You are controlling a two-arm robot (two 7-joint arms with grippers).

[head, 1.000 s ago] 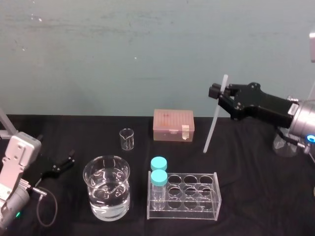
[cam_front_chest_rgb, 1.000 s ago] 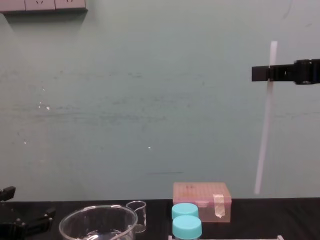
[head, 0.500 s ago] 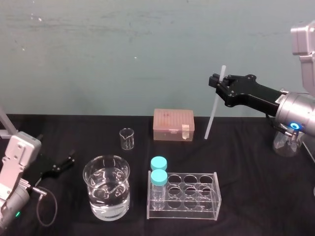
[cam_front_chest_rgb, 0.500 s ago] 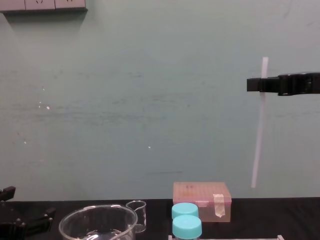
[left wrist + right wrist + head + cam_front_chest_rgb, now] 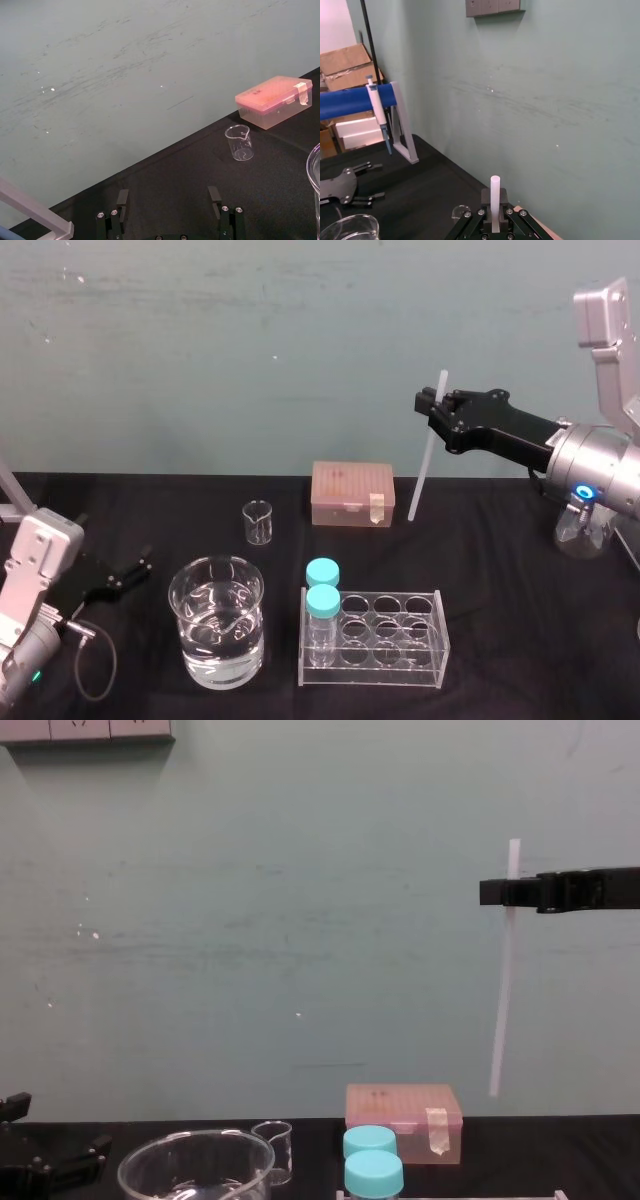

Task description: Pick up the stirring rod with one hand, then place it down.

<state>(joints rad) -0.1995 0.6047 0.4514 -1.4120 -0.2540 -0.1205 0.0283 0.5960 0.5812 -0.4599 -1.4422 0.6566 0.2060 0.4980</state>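
Note:
The stirring rod (image 5: 424,460) is a thin white translucent stick hanging in the air, slightly tilted, its lower end above the table right of the pink box. My right gripper (image 5: 432,405) is shut on it near its top end. In the chest view the rod (image 5: 503,1000) hangs well above the table from the black fingers (image 5: 497,892). The right wrist view shows the rod's top end (image 5: 494,192) standing up between the jaws. My left gripper (image 5: 125,575) rests open at the table's left, its fingers (image 5: 122,199) spread wide with nothing between them.
A pink box (image 5: 352,494) stands at the back middle and a small beaker (image 5: 258,522) left of it. A large beaker of water (image 5: 216,632) and a clear rack (image 5: 400,652) with two blue-capped bottles (image 5: 322,600) stand in front. A glass flask (image 5: 580,530) is far right.
My right gripper has carried the rod leftward and a little lower. The rod stays clamped near its top. The left arm has not moved.

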